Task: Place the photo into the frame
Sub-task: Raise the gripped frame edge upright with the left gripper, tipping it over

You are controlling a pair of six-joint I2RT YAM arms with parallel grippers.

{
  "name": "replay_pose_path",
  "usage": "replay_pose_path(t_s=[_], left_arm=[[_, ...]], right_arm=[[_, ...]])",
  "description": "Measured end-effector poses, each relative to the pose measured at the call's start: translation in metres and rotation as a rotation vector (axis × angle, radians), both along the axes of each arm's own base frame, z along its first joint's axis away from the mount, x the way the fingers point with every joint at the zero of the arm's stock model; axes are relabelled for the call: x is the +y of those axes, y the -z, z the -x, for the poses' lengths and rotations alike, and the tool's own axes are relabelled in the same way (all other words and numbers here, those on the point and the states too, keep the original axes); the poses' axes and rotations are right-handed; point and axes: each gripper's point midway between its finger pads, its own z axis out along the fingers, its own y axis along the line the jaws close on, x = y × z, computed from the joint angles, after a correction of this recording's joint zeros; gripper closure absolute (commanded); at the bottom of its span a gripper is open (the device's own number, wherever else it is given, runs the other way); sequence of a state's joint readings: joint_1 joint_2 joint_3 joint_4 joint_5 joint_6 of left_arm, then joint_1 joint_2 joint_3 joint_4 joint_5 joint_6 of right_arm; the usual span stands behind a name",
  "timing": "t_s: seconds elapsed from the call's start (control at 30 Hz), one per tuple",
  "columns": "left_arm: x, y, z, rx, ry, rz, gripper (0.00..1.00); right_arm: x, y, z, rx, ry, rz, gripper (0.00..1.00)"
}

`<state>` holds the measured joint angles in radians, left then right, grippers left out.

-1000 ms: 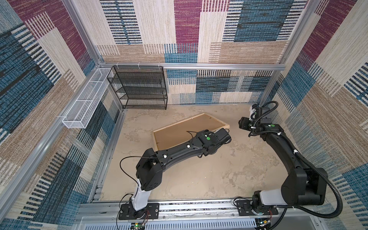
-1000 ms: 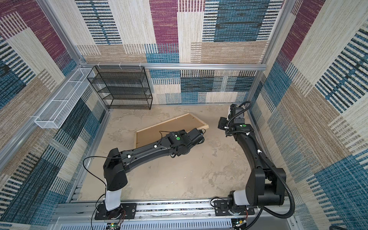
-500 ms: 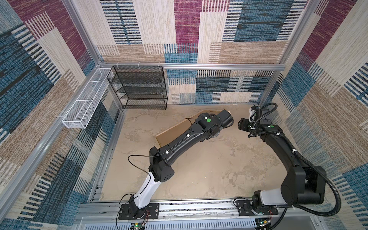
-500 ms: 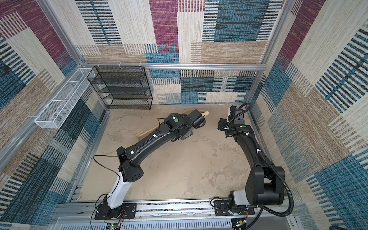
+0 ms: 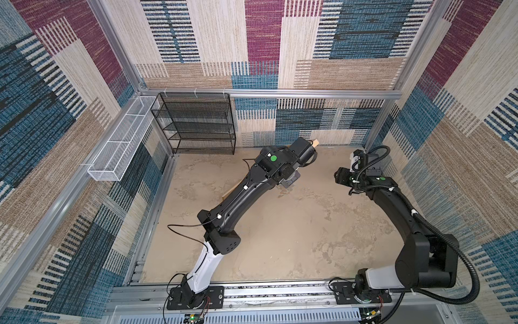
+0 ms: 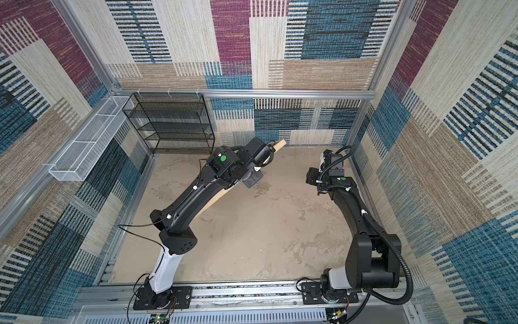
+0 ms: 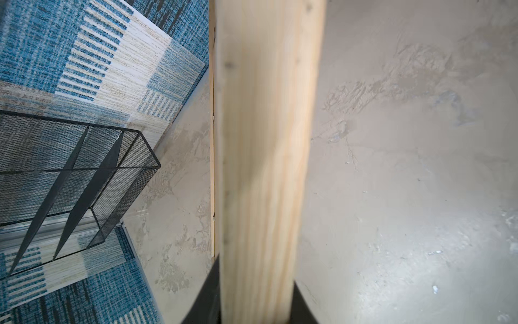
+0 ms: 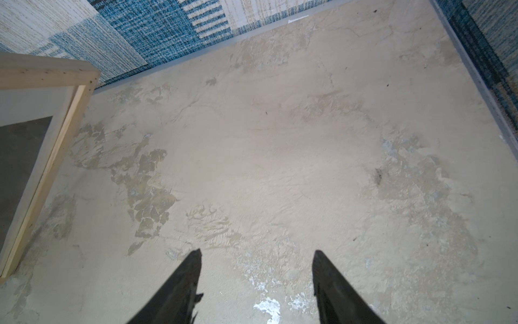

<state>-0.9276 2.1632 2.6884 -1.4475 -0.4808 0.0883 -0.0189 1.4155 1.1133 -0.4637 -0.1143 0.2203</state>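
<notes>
Just in front of the black wire shelf (image 5: 196, 126), the frame (image 5: 316, 143) is tipping up on its edge. In both top views only one pale wood corner is poking out past the wrist of the left arm (image 5: 241, 193), and a thin strip is showing lower down beside that arm. The rest is hiding under the arm. I cannot tell if the low end is touching the sandy table (image 5: 280, 238).

The left gripper (image 7: 255, 269) is holding the frame. In the left wrist view its two black fingers are pressing on both sides of a wood bar, and the shelf is sitting off to one side of the bar.

The right wrist view is showing a corner of the frame with a white mat (image 8: 33, 106) inside it. A dark grey patch (image 8: 19, 162) is showing inside the mat, too dim to make out.

The right gripper (image 8: 257, 251) is hanging over bare table, well apart from the shelf, with the frame between them. Its fingers are partly open and holding nothing.
</notes>
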Motion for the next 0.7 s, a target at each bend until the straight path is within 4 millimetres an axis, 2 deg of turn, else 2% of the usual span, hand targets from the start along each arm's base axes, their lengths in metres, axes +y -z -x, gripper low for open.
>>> replay_pose_path(t_s=[0.2, 0.4, 0.7], left_arm=[[0.002, -0.015, 0.005, 0.006, 0.005, 0.071, 1.0], [0.007, -0.038, 0.006, -0.021, -0.024, 0.166, 1.0], [-0.007, -0.079, 0.001, -0.105, -0.032, 0.365, 1.0]], right_arm=[[0.002, 0.0, 0.0, -0.001, -0.007, -0.01, 0.35], [0.004, 0.001, 0.0, 0.002, -0.015, -0.019, 0.35], [0.006, 0.002, 0.0, 0.002, -0.021, -0.025, 0.35]])
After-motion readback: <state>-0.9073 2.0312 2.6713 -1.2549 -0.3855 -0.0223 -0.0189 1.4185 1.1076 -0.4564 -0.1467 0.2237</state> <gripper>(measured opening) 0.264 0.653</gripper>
